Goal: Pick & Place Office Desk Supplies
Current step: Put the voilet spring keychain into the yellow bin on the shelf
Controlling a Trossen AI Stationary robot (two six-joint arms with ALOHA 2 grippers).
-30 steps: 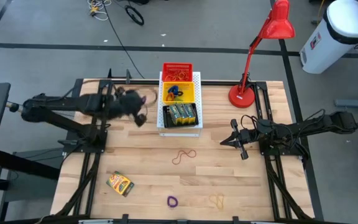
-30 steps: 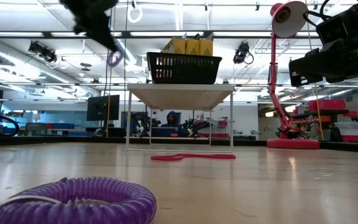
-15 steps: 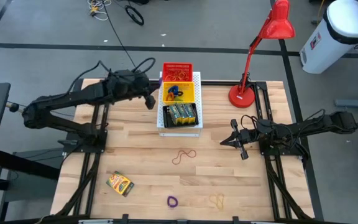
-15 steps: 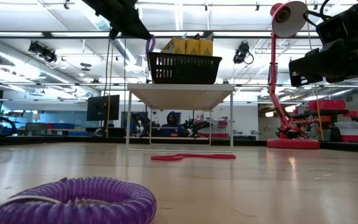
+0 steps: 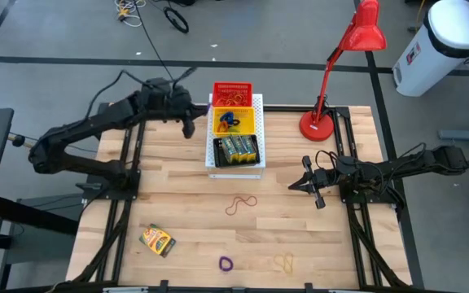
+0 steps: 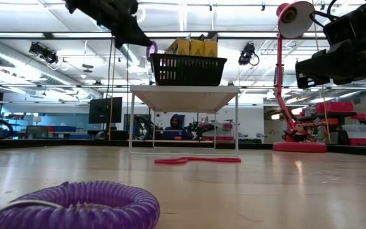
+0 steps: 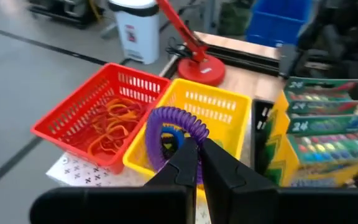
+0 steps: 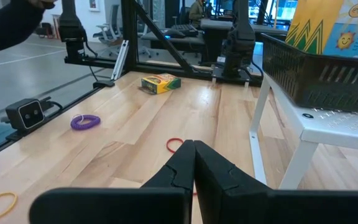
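- Three baskets sit in a row on the white stand (image 5: 257, 102) at the far side of the tabletop (image 5: 186, 203): a red basket (image 7: 98, 118) with orange rubber bands, a yellow basket (image 7: 219, 112) with small loops, and a black basket (image 5: 236, 151) with crayon boxes (image 7: 325, 124).
- Left gripper (image 7: 197, 163): jaws clenched on a purple coil loop (image 7: 176, 127), held in the air just above the yellow basket. Judged step: delivery of this loop, release not yet done.
- Right gripper (image 5: 306, 185): jaws closed on nothing, waiting above the right side of the tabletop.
- Four items remain loose on the tabletop: a reddish rubber band (image 5: 241, 203) near the middle, a crayon box (image 5: 158, 240) at the near left, a second purple loop (image 5: 225, 263), and a yellow rubber band (image 5: 283, 262) at the near edge.
- Judged progress: partly sorted; the held loop and these four items are left.
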